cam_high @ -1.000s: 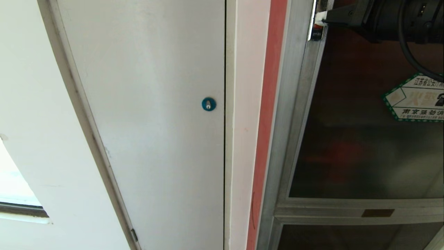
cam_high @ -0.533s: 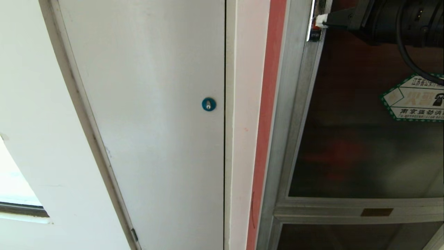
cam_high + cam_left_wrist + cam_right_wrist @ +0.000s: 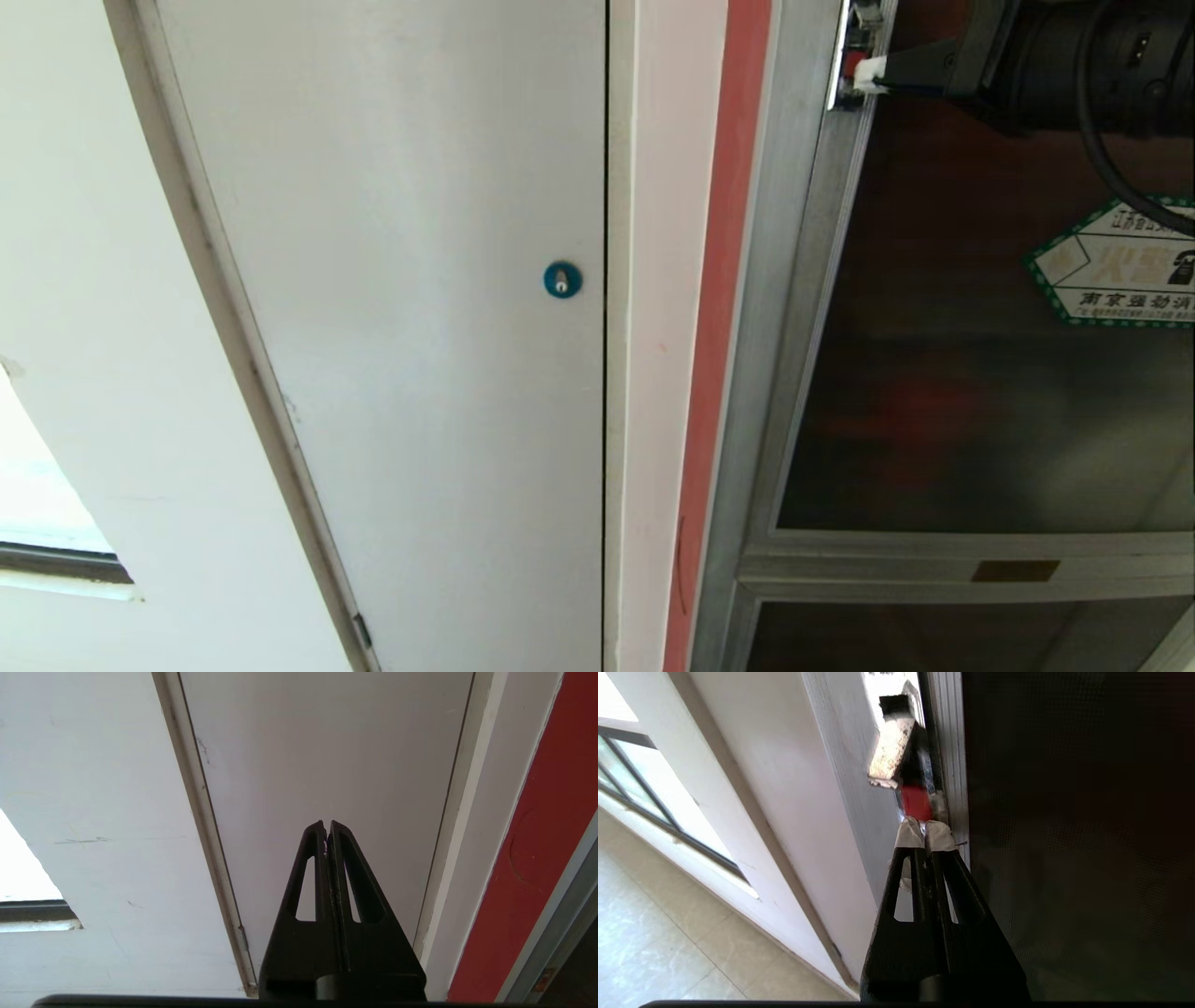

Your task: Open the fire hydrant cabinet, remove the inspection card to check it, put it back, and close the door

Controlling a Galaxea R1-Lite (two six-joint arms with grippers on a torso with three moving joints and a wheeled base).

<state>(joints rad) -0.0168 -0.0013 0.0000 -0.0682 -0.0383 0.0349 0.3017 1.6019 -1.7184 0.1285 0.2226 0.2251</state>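
Observation:
The fire hydrant cabinet shows as a silver frame (image 3: 766, 327) with a red strip beside it. Its door (image 3: 952, 373) is dark tinted glass with a green-bordered hexagonal sticker (image 3: 1116, 266). My right gripper (image 3: 868, 73) reaches in from the upper right, shut, with nothing between its fingers. Its white-taped tips (image 3: 924, 828) rest against the small red-marked latch (image 3: 916, 802) at the door's (image 3: 1064, 835) edge. My left gripper (image 3: 327, 823) is shut and empty, parked facing the grey-white panel. The inspection card is hidden.
A grey-white panel door (image 3: 420, 327) with a blue round lock (image 3: 562, 279) fills the left. A smaller lower glass door (image 3: 934, 639) sits below the big one. A window (image 3: 644, 788) and tiled floor (image 3: 668, 952) lie further left.
The right gripper's tips have slid slightly lower along the door's edge at the latch. The door and the left arm have not visibly moved.

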